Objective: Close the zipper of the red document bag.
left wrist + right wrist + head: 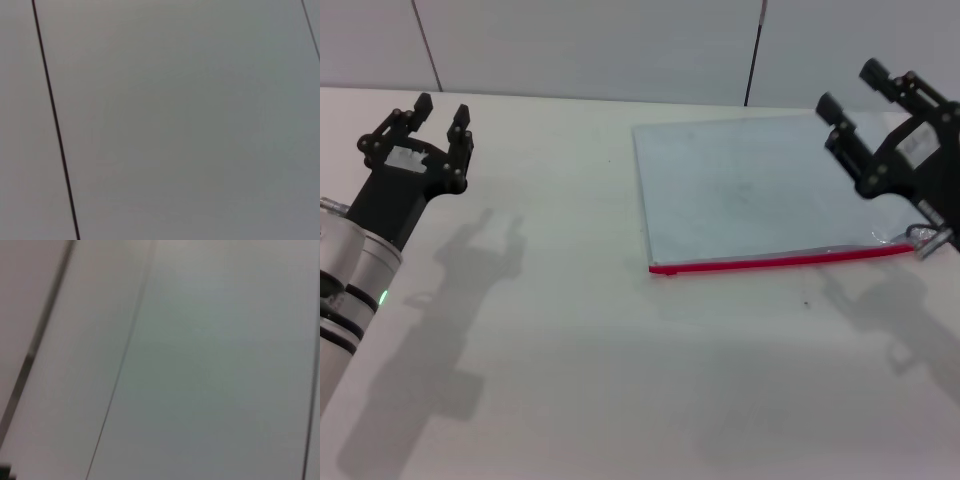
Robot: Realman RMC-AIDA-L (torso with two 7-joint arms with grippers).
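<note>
The red document bag (760, 190) lies flat on the white counter (580, 330), its red zipper edge (775, 262) turned toward the robot. That edge looks straight and pressed flat along what shows of it, and a small silvery piece, probably the pull (926, 238), sits at the bag's right-hand end, just beside the right arm. Whether the zipper is fully shut there I cannot tell, since the arm hides that corner.

The right tool (850, 88) hangs above the bag's far right corner, raised off it, fingers spread apart and holding nothing. Its place near the pull end fits either an approach to the slider or a lift away from it.

The left tool (426, 125) is well to the left of the bag, over bare counter, fingers parted and empty; it looks parked clear of the work. Both wrist views show only plain pale panels with dark seams.
</note>
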